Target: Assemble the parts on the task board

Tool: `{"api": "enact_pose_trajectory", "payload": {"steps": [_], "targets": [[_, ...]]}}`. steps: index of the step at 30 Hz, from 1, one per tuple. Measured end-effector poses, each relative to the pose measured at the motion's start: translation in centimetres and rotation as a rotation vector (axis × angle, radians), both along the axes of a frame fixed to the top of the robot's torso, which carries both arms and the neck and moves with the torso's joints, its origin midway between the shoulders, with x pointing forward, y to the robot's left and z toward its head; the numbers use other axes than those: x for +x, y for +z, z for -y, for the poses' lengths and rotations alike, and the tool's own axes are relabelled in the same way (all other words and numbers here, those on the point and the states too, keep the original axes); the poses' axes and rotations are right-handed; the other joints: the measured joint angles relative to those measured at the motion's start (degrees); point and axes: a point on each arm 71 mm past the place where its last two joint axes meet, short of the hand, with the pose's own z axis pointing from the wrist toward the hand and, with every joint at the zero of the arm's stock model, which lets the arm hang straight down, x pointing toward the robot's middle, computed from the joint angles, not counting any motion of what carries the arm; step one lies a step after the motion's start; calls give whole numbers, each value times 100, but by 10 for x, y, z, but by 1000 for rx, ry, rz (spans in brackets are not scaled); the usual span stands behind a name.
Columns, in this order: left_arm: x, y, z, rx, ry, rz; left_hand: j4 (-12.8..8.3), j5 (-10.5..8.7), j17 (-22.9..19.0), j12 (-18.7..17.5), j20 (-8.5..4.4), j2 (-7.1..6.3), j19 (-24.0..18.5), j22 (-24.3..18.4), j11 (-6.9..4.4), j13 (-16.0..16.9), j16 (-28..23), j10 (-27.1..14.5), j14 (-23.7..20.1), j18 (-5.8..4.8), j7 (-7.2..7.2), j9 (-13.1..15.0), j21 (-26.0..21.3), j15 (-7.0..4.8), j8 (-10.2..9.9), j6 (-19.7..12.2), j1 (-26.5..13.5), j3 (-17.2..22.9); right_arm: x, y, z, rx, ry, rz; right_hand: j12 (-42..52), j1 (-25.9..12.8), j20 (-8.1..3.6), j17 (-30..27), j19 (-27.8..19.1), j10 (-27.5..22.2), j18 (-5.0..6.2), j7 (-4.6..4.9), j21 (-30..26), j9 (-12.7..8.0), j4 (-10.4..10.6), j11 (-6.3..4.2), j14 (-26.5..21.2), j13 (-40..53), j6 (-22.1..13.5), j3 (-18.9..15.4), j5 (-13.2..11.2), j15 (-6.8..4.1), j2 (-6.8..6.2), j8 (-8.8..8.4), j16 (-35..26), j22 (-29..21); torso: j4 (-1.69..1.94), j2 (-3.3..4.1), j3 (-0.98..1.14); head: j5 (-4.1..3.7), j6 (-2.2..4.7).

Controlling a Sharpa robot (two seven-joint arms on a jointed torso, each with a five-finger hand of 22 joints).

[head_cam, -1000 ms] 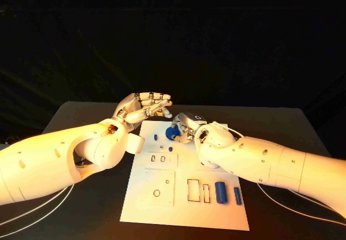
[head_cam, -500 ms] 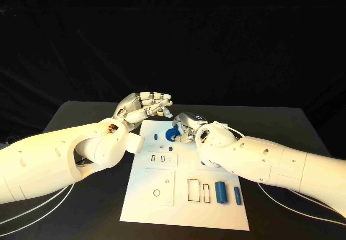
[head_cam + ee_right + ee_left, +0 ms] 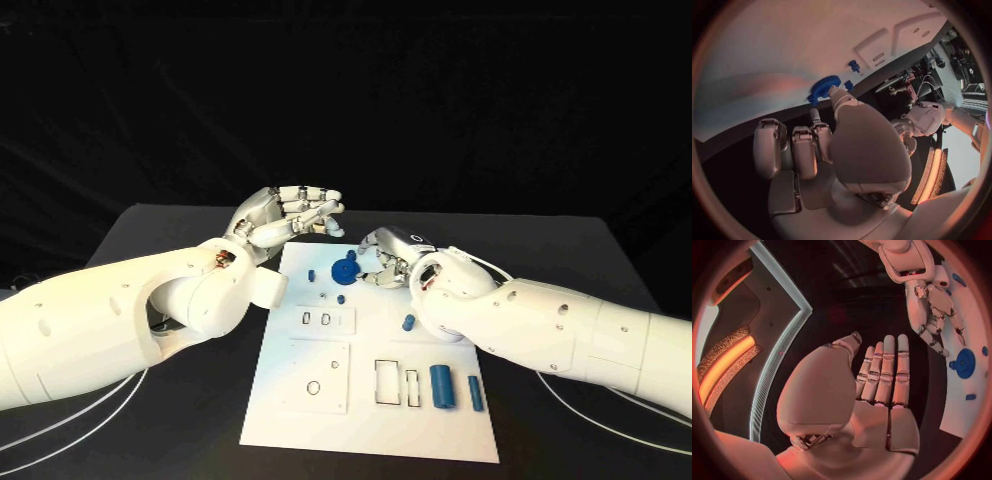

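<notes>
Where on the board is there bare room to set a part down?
The near left corner of the task board, below the raised square plate, is bare. The far end is crowded: both hands, left and right, flank the blue disc.

Head camera looking down at the task board (image 3: 368, 400) from above the robot, each wrist camera sitting close behind its own hand, facing along the fingers, the round blue part (image 3: 964, 363) being shared by all three views.

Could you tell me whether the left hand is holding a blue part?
No, the left hand shows bare fingers and an empty palm.
</notes>
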Motion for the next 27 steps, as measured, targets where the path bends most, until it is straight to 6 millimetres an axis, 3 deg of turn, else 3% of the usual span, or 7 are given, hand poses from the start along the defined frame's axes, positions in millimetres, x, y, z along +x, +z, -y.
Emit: {"api": "enact_pose_trajectory", "payload": {"steps": [8,14,21,27], "targets": [[2,-1,-4,5,12,0,0,0,0,0,0,0,0,8,0,0,23,0,0,0,0,6,0,0,0,0,0,0,-6,22,65,117,-33,40,0,77,0,0,0,0,1,-7,-67,4,-20,0,0,0,47,20,163,0,68,-23,0,-1,-104,-66,15,-8,7],[4,-1,-6,6,15,0,0,0,0,0,0,0,0,8,0,0,23,0,0,0,0,7,0,0,0,0,0,0,-10,34,118,201,-69,30,0,168,-2,4,-42,0,0,-8,-88,4,-82,0,0,5,46,82,258,0,35,-56,0,-1,-193,-128,40,-35,-20],[5,-2,-8,8,18,-1,0,0,4,0,-21,0,-21,8,0,0,23,0,0,0,0,7,0,0,0,0,0,0,-14,33,156,249,-80,3,0,217,-2,4,-42,0,1,-8,-121,4,-82,0,0,4,47,81,279,0,-15,-77,0,-1,-275,-168,76,-106,-31],[5,-2,-10,8,20,-1,0,0,4,0,-21,0,-21,7,0,0,23,0,0,0,0,6,0,0,0,0,0,0,-13,20,174,249,-87,-42,0,255,19,4,-63,0,0,-8,-121,4,-105,0,0,4,47,105,339,-1,-52,-77,0,-1,-292,-178,94,-172,-37]]}}
